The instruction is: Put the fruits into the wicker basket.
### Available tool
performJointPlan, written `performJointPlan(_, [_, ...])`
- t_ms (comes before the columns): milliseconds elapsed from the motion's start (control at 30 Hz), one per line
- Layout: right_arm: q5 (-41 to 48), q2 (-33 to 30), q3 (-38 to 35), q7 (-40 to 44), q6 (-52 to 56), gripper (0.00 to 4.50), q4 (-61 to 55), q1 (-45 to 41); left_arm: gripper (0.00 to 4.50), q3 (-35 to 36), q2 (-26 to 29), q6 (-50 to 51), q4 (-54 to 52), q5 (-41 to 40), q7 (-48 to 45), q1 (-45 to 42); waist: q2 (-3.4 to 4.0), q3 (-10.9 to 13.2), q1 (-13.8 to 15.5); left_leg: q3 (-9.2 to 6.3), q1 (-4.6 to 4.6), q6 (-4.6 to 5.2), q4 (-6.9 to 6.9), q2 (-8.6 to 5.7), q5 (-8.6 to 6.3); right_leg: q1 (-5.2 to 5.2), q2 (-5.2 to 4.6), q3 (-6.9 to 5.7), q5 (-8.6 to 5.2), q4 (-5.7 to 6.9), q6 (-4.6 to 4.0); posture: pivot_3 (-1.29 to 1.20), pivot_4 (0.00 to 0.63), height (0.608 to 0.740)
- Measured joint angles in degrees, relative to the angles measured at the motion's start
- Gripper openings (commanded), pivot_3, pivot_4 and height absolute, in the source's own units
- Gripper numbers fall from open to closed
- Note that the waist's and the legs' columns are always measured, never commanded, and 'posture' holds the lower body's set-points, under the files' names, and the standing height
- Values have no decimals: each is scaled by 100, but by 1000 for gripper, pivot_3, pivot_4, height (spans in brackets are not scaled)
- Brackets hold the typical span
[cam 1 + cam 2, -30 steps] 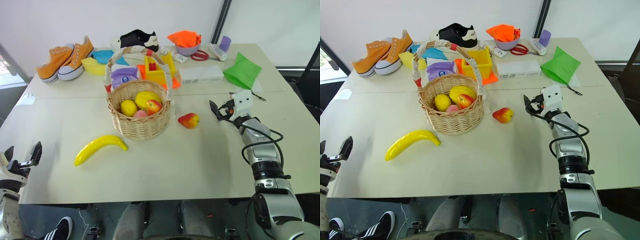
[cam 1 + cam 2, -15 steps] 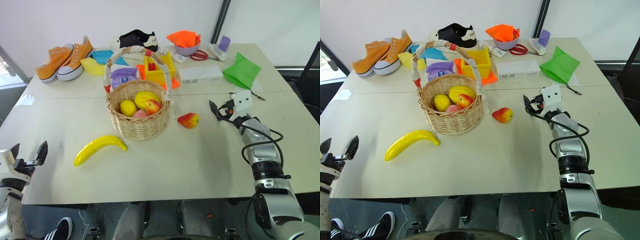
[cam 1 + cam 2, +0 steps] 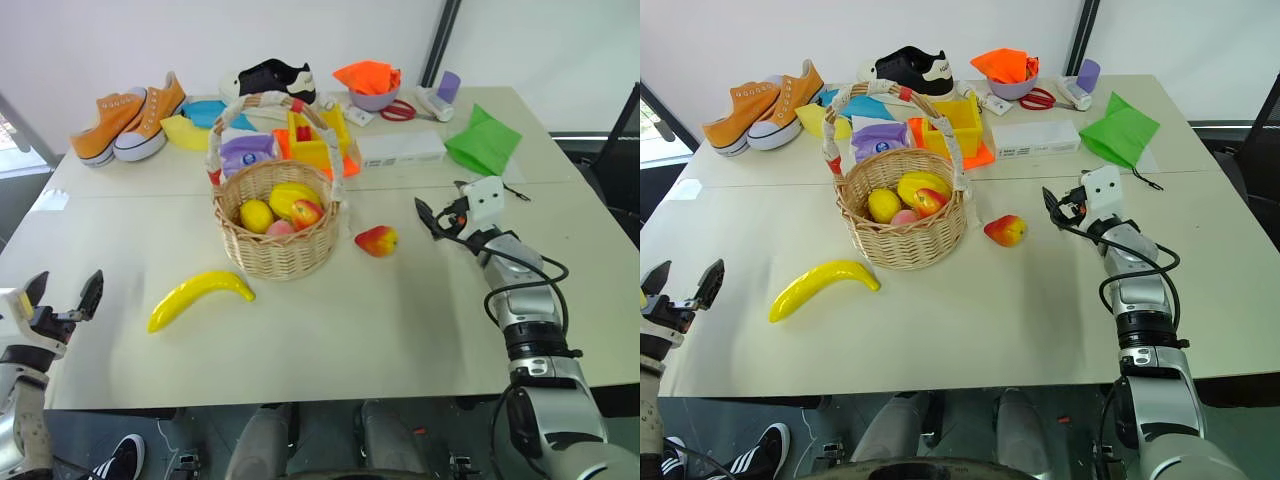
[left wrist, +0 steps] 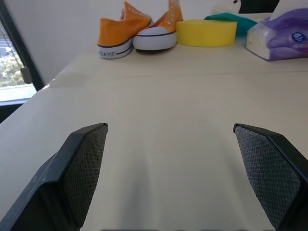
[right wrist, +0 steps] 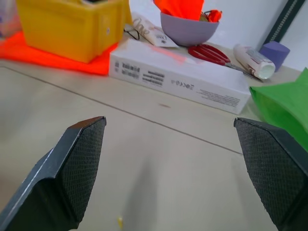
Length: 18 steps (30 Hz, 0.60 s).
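Left gripper (image 3: pixel 66 297): low at the left edge of the left eye picture, at the table's near edge; its two black fingers are spread wide and hold nothing
Right gripper (image 3: pixel 427 217): right of the middle of the picture, just over the table; its fingers are spread wide too, with nothing between them
Banana (image 3: pixel 199 296): lies flat on the table in the lower left part, between the left gripper and the basket, touching neither
Red-and-yellow fruit (image 3: pixel 377 240): sits on the table near the middle, just right of the basket and a little way left of the right gripper
Wicker basket (image 3: pixel 276 248): stands upright in the middle of the picture, handle up; some yellow and red fruits (image 3: pixel 284 206) are already inside
Done so far: a few fruits are in the basket
Left to do: the banana and the red-and-yellow fruit are both on the table, so I think each one has yet to be picked up and dropped in
Things around: orange shoes (image 3: pixel 130 116) at the upper left, a black shoe (image 3: pixel 274 76) at the top, a yellow box (image 3: pixel 315 135) behind the basket, a white box (image 3: pixel 402 148) and a green bag (image 3: pixel 484 142) at the upper right
In the way: nothing sits between either gripper and its near fruit; the tall handle could bump a fruit coming in from the side
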Motion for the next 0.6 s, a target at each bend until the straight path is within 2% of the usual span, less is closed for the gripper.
performJointPlan(133, [769, -186, -17, 990, 552, 4435, -1122, 523, 4500, -30, 439, 508, -903, -788, -983, 370, 3, 1, 19, -1, -1, -1, -1, 3, -1, 1, -2, 0, -2, -4, -4, 0, 150, 740])
performJointPlan(300, [1318, -767, 194, 1849, 1532, 4435, -2562, 1237, 4500, -410, 819, 761, -1883, -928, -1858, 881, 5, 1, 5, 1, -2, -8, -2, 4, -8, 5, -5, 5, -4, -15, -7, 0, 150, 740])
performJointPlan(433, [1149, -1089, 618, 1961, 2131, 4435, -3207, 1327, 4500, -799, 988, 832, -2207, -896, -2418, 1069, 6, 2, -18, 7, -3, -9, -8, 15, -8, -4, -6, 1, -10, -16, -18, 0, 150, 740])
performJointPlan(600, [567, -1111, 1032, 1499, 2578, 4435, -3265, 939, 4500, -998, 993, 857, -2298, -902, -2586, 897, 6, 2, 14, 7, -20, -8, -6, 14, -8, -19, -7, -2, -10, -35, -19, 0, 150, 740])
